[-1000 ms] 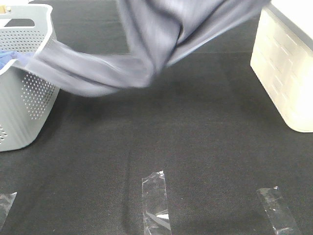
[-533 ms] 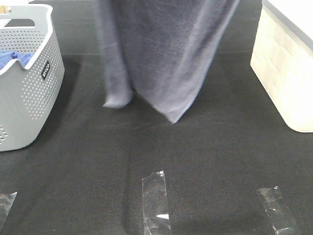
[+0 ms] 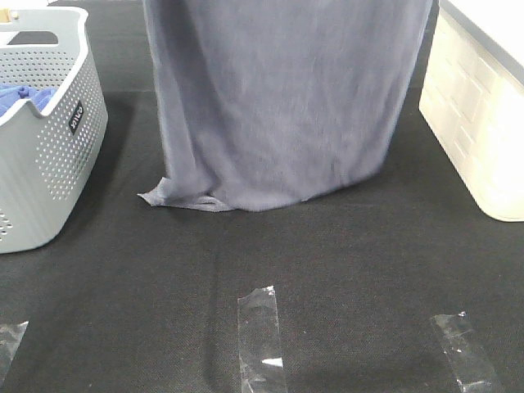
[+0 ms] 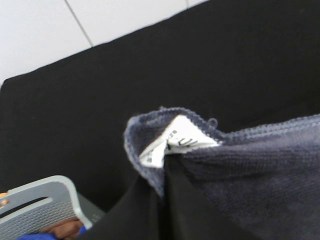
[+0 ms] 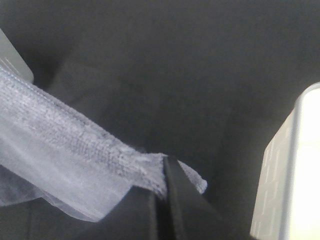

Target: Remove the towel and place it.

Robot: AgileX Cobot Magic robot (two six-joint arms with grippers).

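Observation:
The grey-lavender towel (image 3: pixel 282 98) hangs spread out like a curtain over the middle of the black table, its lower edge crumpled on the table surface. Both grippers are above the exterior view's top edge. In the left wrist view my left gripper (image 4: pixel 162 172) is shut on a towel (image 4: pixel 250 155) corner with a white label (image 4: pixel 167 145). In the right wrist view my right gripper (image 5: pixel 162 187) is shut on the other hemmed corner of the towel (image 5: pixel 65 150).
A grey perforated basket (image 3: pixel 57 155) stands at the left with a bright blue cloth (image 3: pixel 20 100) inside; its rim shows in the left wrist view (image 4: pixel 45 200). A cream box (image 3: pixel 483 115) stands at the right. Clear tape strips (image 3: pixel 262 340) lie on the front of the black table (image 3: pixel 344 262).
The towel has come fully out of the basket, swung to the middle and spread wide. Its lower edge now rests on the table.

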